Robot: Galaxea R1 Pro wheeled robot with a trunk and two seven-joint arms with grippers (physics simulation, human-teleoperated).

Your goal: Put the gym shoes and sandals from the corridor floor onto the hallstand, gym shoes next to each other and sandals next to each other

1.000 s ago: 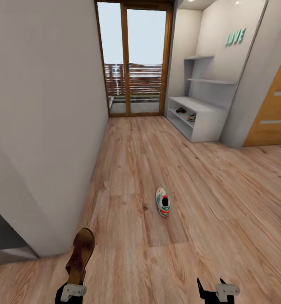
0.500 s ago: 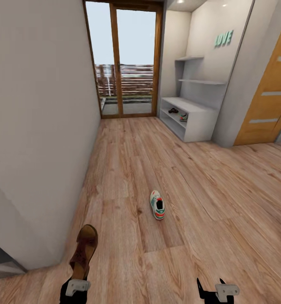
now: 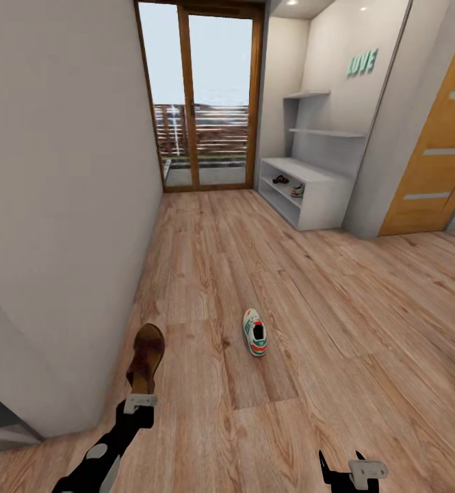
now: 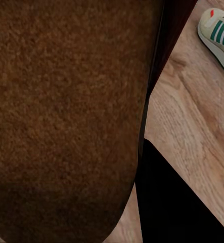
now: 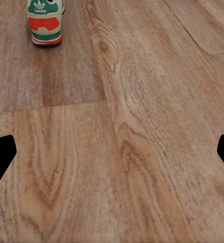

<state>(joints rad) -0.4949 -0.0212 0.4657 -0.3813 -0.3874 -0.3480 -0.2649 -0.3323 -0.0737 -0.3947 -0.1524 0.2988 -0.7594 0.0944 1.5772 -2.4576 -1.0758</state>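
Shoes: one sandal (image 3: 147, 352) gripped in left gripper (image 3: 141, 399), one sneaker (image 3: 255, 331) on floor (image 3: 336, 329) — two already on rack (image 3: 321, 198); right gripper (image 3: 343, 467) jaws open, empty.

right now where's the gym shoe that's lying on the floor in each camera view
Head view: the gym shoe lies on the corridor floor near the picture's middle, ahead of both arms.
Left wrist view: the shoe's toe end shows at a corner, beyond the held sandal.
Right wrist view: its heel sits at the edge, ahead of the open right claw.
Shared landmark: the wood-grain planks under the shoe.
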